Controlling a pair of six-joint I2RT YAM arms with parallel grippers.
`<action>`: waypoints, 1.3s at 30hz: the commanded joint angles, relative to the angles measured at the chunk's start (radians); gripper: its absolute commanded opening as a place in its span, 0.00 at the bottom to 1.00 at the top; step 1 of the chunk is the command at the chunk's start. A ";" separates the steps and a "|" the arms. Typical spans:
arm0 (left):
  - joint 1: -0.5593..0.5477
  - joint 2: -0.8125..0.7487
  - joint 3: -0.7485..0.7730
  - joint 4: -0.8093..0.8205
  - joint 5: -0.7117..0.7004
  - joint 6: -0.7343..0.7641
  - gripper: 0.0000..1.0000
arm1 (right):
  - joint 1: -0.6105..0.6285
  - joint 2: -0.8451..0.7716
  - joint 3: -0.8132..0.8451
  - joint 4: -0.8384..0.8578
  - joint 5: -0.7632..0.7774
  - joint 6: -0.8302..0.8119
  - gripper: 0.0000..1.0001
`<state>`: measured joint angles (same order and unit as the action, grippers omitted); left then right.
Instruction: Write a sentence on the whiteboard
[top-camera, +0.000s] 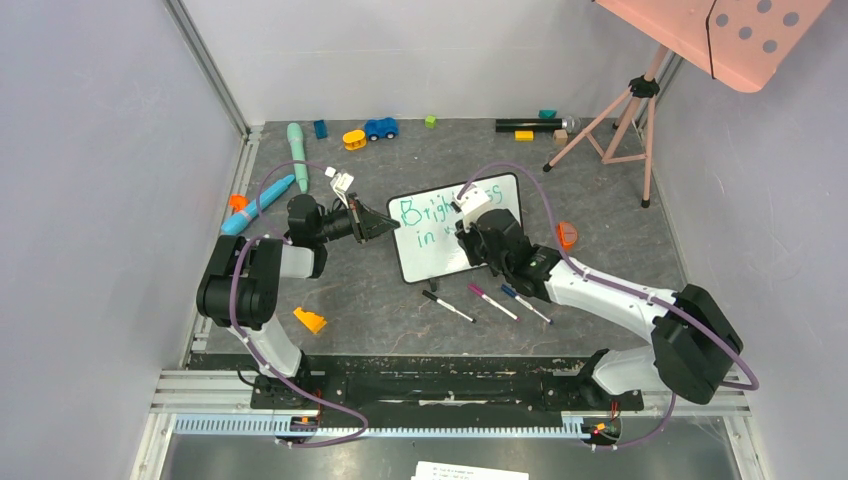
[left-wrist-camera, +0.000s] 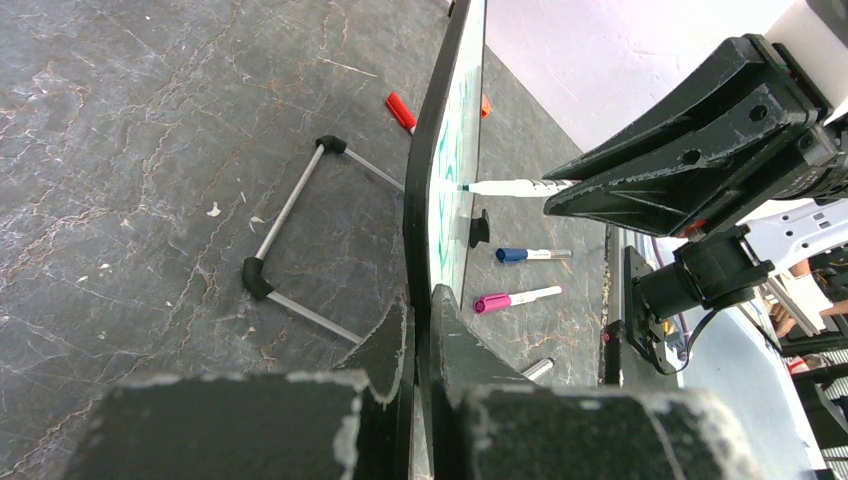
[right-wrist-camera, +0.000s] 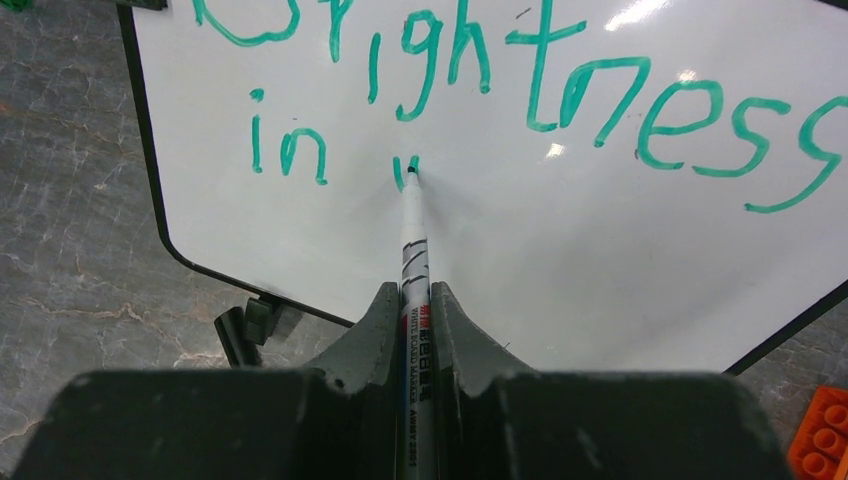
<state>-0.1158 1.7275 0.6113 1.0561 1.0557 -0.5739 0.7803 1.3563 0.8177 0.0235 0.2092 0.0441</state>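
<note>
We judge the sentence (right-wrist-camera: 541, 70) ~half done: "Brightness in" ahead of R gripper (right-wrist-camera: 410, 295), pinching marker (right-wrist-camera: 411, 240) at next word; L gripper (left-wrist-camera: 422, 305) clamps whiteboard (right-wrist-camera: 600, 280) edge.

"Brightness in" on whiteboard (right-wrist-camera: 600, 270) (teal)

Loose items on your table:
- Three spare markers lying side by side on the near side: black-capped marker (top-camera: 448, 306), magenta-capped marker (top-camera: 494, 302), blue-capped marker (top-camera: 527, 305).
- On your left, an orange wedge block (top-camera: 309, 320).
- Along the far wall, a blue toy car (top-camera: 380, 128) with a yellow toy (top-camera: 354, 139) just beside it, and a small green block (top-camera: 430, 121).
- Rear right, a tripod (top-camera: 625, 110) bearing a pink dotted panel (top-camera: 740, 30).
</note>
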 joint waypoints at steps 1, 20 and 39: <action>-0.018 -0.013 0.011 -0.010 0.004 0.121 0.02 | -0.010 -0.017 -0.039 0.004 -0.015 0.010 0.00; -0.019 -0.018 0.011 -0.022 0.001 0.128 0.02 | -0.008 -0.001 -0.027 0.058 -0.097 0.032 0.00; -0.019 -0.020 0.011 -0.027 0.000 0.131 0.02 | -0.016 -0.084 -0.022 0.031 -0.088 0.027 0.00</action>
<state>-0.1204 1.7229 0.6125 1.0477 1.0554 -0.5598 0.7738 1.3277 0.7826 0.0376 0.1093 0.0704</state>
